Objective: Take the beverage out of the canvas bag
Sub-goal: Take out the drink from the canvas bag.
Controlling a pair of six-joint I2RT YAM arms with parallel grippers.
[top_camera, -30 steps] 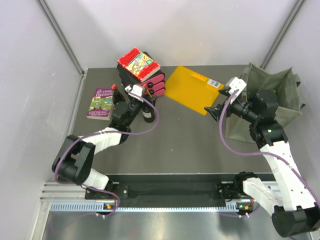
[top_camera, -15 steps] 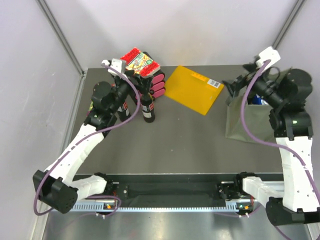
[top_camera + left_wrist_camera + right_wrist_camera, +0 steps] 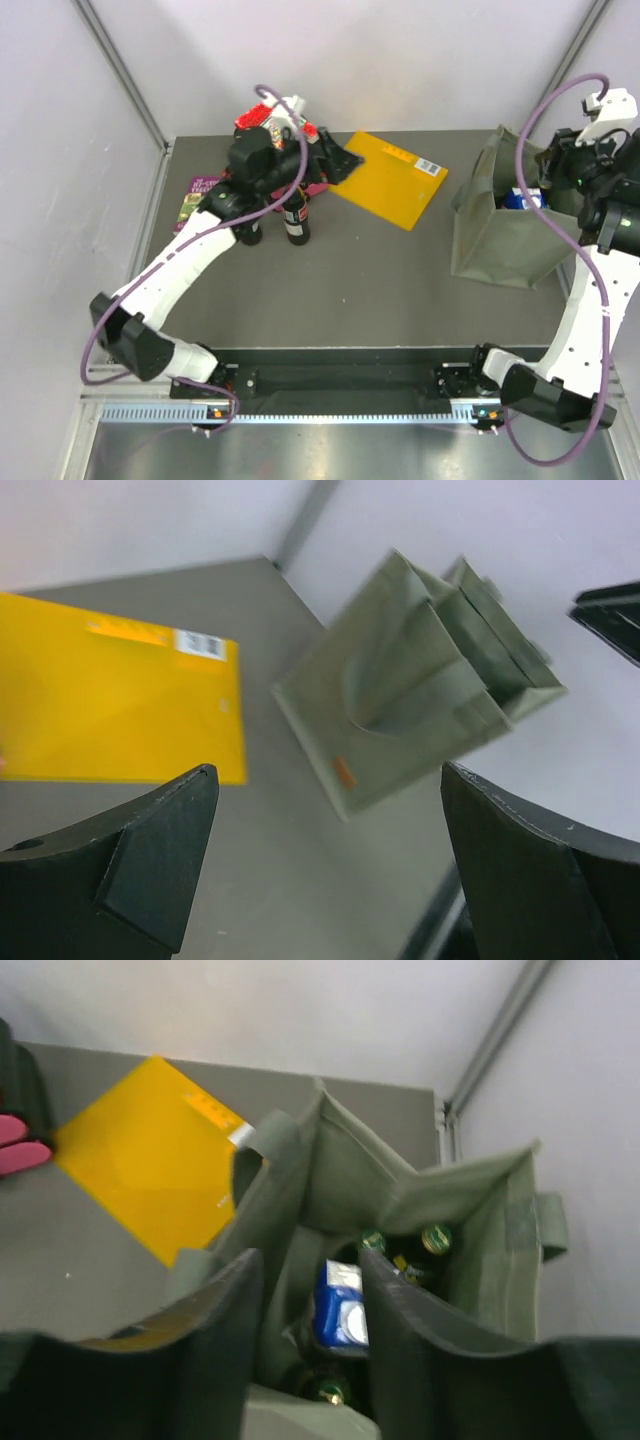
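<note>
While above the canvas bag (image 3: 500,235), right jaws seemingly clear of beverage (image 3: 340,1312)

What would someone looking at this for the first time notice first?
The bright yellow folder lying flat at the back middle of the table catches the eye first. Next is the big olive canvas bag standing open at the right, with a blue carton and green bottle tops inside and the right gripper above its mouth. A dark bottle stands left of the folder.
</note>
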